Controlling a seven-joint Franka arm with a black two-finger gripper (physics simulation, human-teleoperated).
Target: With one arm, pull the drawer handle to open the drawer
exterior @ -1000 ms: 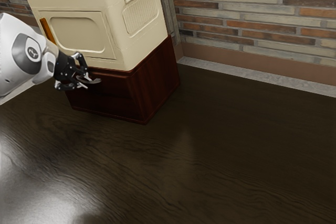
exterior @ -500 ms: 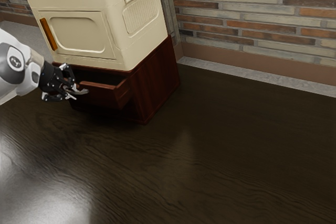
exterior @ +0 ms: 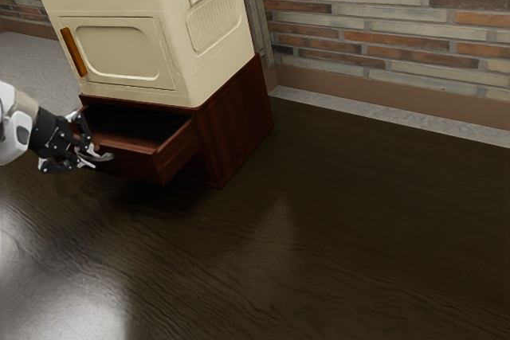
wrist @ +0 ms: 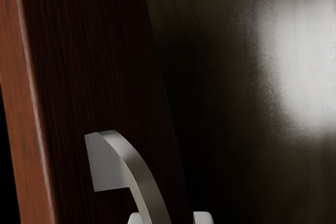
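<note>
Drawer handle point(wrist: 137, 174) | between the fingers of the hand point(exterior: 87, 155) | hand partly open, unclenched, gap at one finger

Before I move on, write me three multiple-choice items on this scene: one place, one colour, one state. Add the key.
1. The drawer is:
A) shut
B) standing out
C) upside down

2. The cream box sits:
A) on the cabinet
B) inside the drawer
C) on its lid, beside the cabinet

3. The handle is:
A) green
B) bright blue
C) silver-grey

1: B, its hollow shows behind its front.
2: A, its base rests on the cabinet's top.
3: C, the wrist view shows its grey metallic curve.
</note>
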